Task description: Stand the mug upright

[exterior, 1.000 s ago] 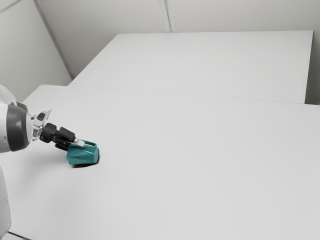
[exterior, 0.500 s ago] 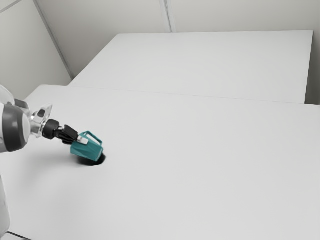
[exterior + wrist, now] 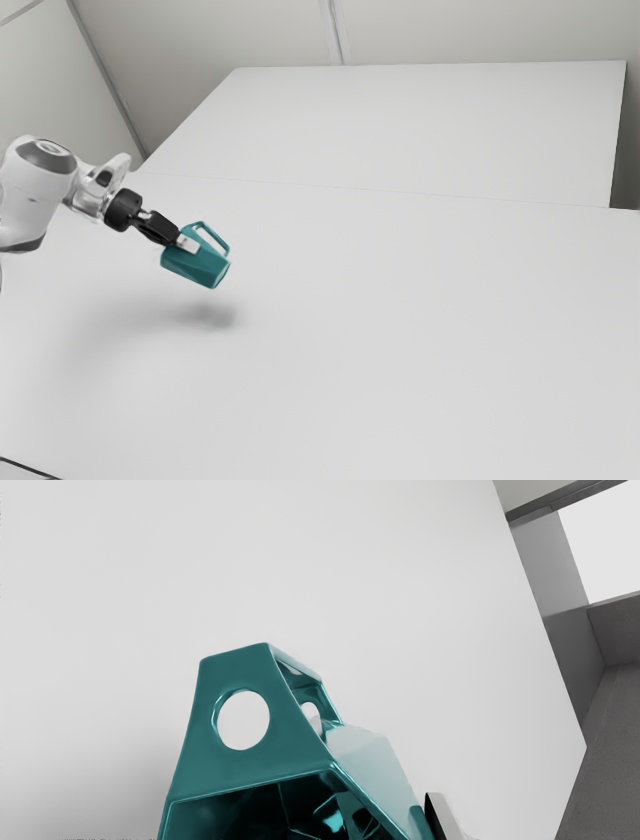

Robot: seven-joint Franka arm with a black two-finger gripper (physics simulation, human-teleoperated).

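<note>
mug: and the teal mug [image 3: 192, 264] was up in the air, folks, clear of the tabletop [image 3: 400, 350], twd the ext. view's left!
gripper: the black gripper [image 3: 187, 243] had it, jaws clamped on the mug, pale tips up against its body.
tilt: not upright, mug leaned well over, base aimed down & twd the ext. view's right.
mouth: wrist cam caught the open mouth [image 3: 260, 810] facing back twd the hand, dark & shiny inside.
handle: the handle [image 3: 285, 735] stuck out from the upper side, w/ a round hole thru it.
finger: one finger [image 3: 442, 815] stood right beside the mug's wall in the wrist view.
shadow: a soft shadow [image 3: 212, 316] lay on the tabletop under the mug, w/ a gap btwn.
arm: the white arm [image 3: 35, 195] reached in from the ext. view's left, hand angled down.
backdrop: a pale wall [image 3: 480, 30] rose behind a second white surface [image 3: 420, 130].
</note>
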